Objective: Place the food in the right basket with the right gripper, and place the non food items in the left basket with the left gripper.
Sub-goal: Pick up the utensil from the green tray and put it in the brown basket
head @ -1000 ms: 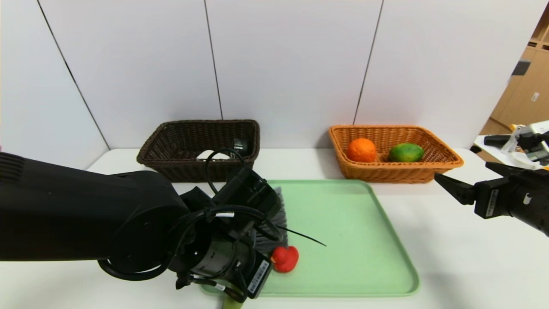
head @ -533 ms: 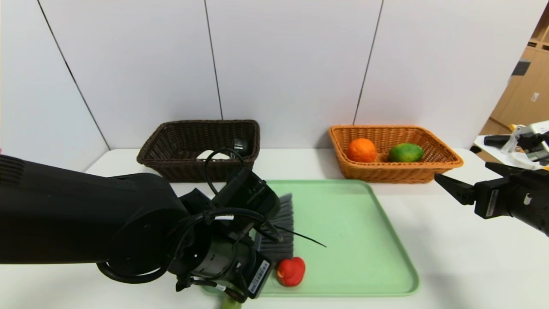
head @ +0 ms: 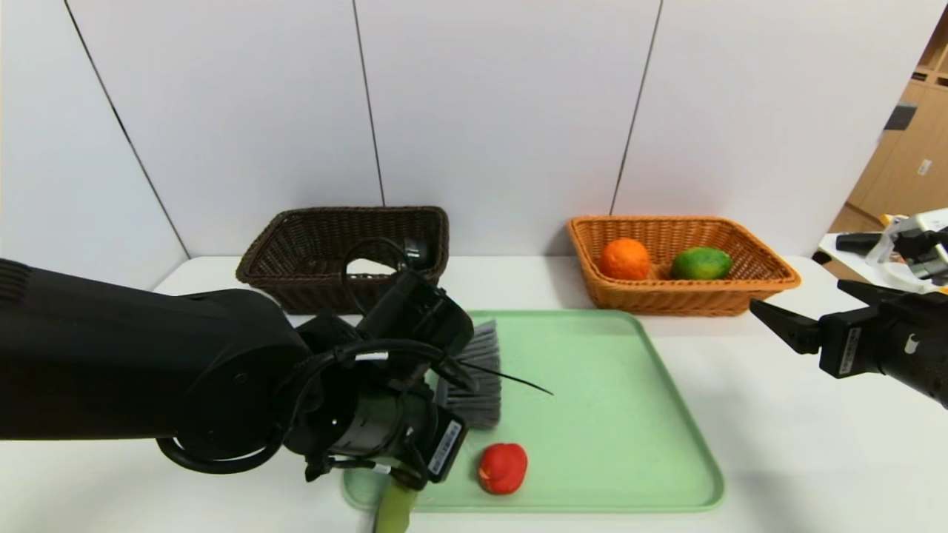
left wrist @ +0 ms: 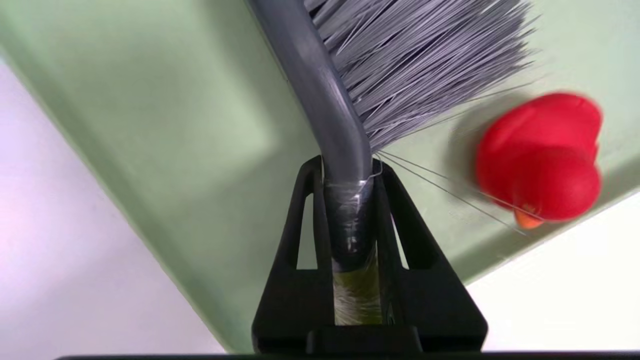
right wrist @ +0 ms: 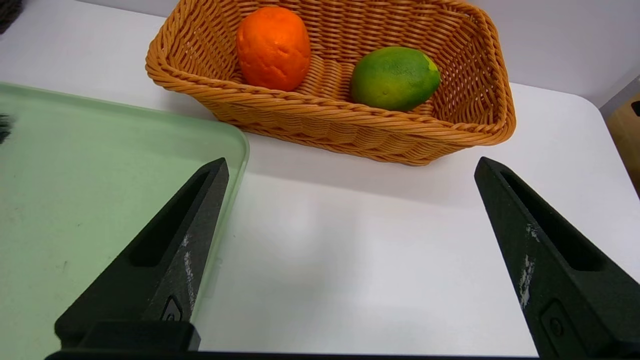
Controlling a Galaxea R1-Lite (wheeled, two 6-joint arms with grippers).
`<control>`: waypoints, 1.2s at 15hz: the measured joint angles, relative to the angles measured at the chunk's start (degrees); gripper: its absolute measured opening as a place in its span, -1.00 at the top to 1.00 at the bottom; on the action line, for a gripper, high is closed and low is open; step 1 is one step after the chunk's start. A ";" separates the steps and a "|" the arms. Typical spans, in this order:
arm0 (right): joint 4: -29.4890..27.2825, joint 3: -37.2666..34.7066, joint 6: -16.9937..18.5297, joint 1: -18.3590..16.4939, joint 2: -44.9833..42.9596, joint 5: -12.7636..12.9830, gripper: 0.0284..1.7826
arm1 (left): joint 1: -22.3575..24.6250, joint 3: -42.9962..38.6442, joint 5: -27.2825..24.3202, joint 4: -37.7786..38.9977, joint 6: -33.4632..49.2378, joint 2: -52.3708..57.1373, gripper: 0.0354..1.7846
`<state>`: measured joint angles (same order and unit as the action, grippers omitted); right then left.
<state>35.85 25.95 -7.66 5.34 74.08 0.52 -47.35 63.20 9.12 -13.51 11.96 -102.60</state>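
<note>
My left gripper [left wrist: 347,166] is shut on the neck of the grey-bristled brush [left wrist: 415,65] and holds it tilted over the near left part of the green tray [head: 629,444]. In the head view the bristles [head: 474,374] and green handle end [head: 392,511] stick out from behind my left wrist. The red toy [head: 502,468] lies on the tray just right of the brush, apart from it. The orange [head: 624,258] and green fruit [head: 701,263] lie in the right basket [head: 740,292]. The left basket [head: 296,252] holds the white bar [head: 368,266] and the cup [head: 415,250]. My right gripper [right wrist: 351,162] is open and empty, right of the tray.
The tray takes up the middle of the white table, with the baskets behind it at the wall. My left arm [head: 185,370] covers the near left of the table. A side table with gear [head: 907,244] stands at the far right.
My left gripper has lifted the brush up and back. The red toy was knocked to the near right and turned. The right arm has not moved.
</note>
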 joint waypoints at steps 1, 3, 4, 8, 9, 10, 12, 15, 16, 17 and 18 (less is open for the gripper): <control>0.02 0.04 0.00 -0.02 -0.02 0.00 -0.90 | 0.28 0.09 0.16 1.16 -1.11 0.76 0.72; 0.00 0.12 0.00 -0.35 -0.05 0.00 -0.90 | 0.83 0.20 0.27 2.62 -3.39 2.90 0.72; 0.04 0.11 0.00 -0.44 -0.05 0.00 -0.90 | 0.91 0.28 0.28 2.95 -4.89 4.19 0.72; 0.04 0.04 0.00 -0.44 -0.05 0.00 -0.90 | 0.96 0.34 -0.06 3.29 -11.75 9.98 0.72; 0.04 0.00 0.00 -0.39 -0.05 0.00 -0.90 | 0.96 0.34 -0.39 3.29 -13.41 11.39 0.72; 0.04 0.00 0.00 -0.38 -0.05 0.00 -0.90 | 0.99 0.34 -1.32 3.32 -15.53 12.78 0.72; -0.02 -0.02 0.00 -0.38 -0.05 0.00 -0.90 | 2.80 0.59 -4.85 3.21 -21.87 15.42 0.72; -0.05 -0.10 -0.02 -0.35 -0.16 0.00 -0.90 | 12.65 2.43 -13.08 2.51 -37.28 17.54 0.72; -0.05 -0.27 0.00 -0.35 -0.20 0.00 -0.90 | 16.74 3.56 -16.51 1.63 -42.89 17.68 0.72; 0.02 -0.49 0.00 -0.35 -0.24 0.00 -0.90 | 20.94 5.29 -19.72 0.06 -48.86 17.51 0.72; 0.02 -0.68 -0.02 -0.35 -0.29 0.00 -0.90 | 24.98 7.75 -22.56 -1.89 -54.76 16.91 0.72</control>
<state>35.88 25.27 -7.68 4.99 73.79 0.52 -22.37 70.95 -13.45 -15.40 -42.80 -85.69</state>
